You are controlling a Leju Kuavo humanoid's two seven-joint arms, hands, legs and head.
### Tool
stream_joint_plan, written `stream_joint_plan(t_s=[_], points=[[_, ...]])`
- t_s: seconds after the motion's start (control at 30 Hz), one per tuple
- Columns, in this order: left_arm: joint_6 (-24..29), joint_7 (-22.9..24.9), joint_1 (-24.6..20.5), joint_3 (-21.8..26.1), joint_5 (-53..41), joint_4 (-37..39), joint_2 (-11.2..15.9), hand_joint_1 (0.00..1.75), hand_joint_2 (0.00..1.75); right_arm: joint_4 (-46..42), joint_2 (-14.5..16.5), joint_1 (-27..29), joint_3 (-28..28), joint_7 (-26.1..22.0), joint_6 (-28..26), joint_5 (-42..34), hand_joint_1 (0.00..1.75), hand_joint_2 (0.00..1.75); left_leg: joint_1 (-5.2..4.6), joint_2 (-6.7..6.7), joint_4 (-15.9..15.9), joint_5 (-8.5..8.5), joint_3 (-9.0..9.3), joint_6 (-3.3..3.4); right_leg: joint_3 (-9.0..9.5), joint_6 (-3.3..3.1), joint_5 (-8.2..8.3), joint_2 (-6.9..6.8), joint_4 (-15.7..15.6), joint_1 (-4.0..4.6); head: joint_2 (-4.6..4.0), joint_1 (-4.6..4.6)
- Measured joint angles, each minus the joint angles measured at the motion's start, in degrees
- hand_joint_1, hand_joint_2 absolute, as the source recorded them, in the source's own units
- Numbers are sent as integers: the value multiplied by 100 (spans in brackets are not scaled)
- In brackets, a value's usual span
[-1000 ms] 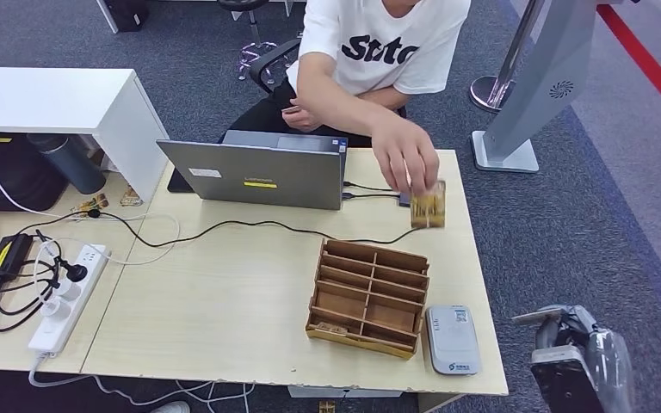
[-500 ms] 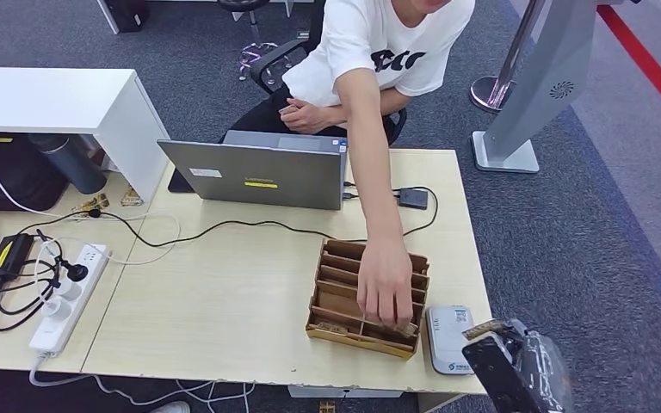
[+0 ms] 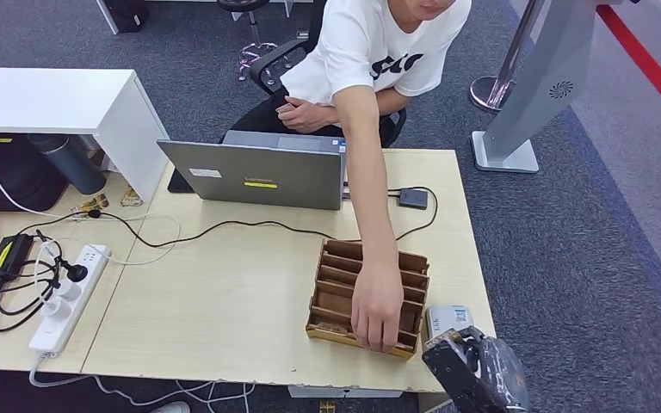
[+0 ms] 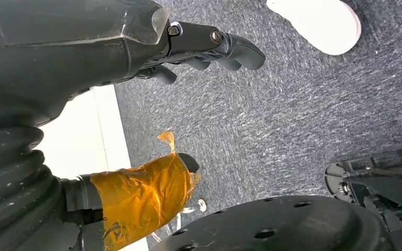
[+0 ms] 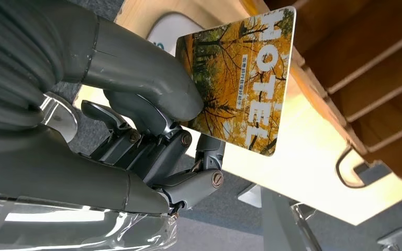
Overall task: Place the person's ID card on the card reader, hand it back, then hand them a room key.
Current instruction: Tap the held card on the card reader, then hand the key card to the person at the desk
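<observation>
Now the right hand (image 5: 152, 112), pinching the hotel card (image 5: 241, 78), has moved over the card reader (image 3: 447, 317).

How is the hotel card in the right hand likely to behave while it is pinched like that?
The hotel card looks flat and unbent though gripped at one edge, so it is probably stiff and light. Its printed face looks glossy, so it may slip between the right hand's smooth grey thumb and fingers. Being thin, it could pivot if its free corner bumps the wooden organizer.
</observation>
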Motion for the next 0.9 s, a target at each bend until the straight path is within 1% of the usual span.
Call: stream_joint_plan(t_s=[0.3,0.57,0.77,0.9], points=[[52,-21,-29,0,-89,43,23,0,175,443,-182,-199,306,163,-136,13,175,175,0,0,0,0,0,0,-1,0,0,0,0,0,0,-1],[87,-26,-72,0,-149,127,64,0,175,809,-264,-327,388,234,-232,-19,175,175,0,-1,0,0,0,0,-1,0,0,-1,0,0,0,-1],[106,-26,-79,0,-160,170,87,0,175,840,-278,-336,415,176,-356,-2,175,175,0,-1,0,0,0,0,-1,0,0,-1,0,0,0,0],[109,-26,-82,1,-158,180,94,0,175,671,-278,-318,451,47,-499,51,175,175,0,-1,0,0,0,0,-1,0,0,-1,0,0,0,0]])
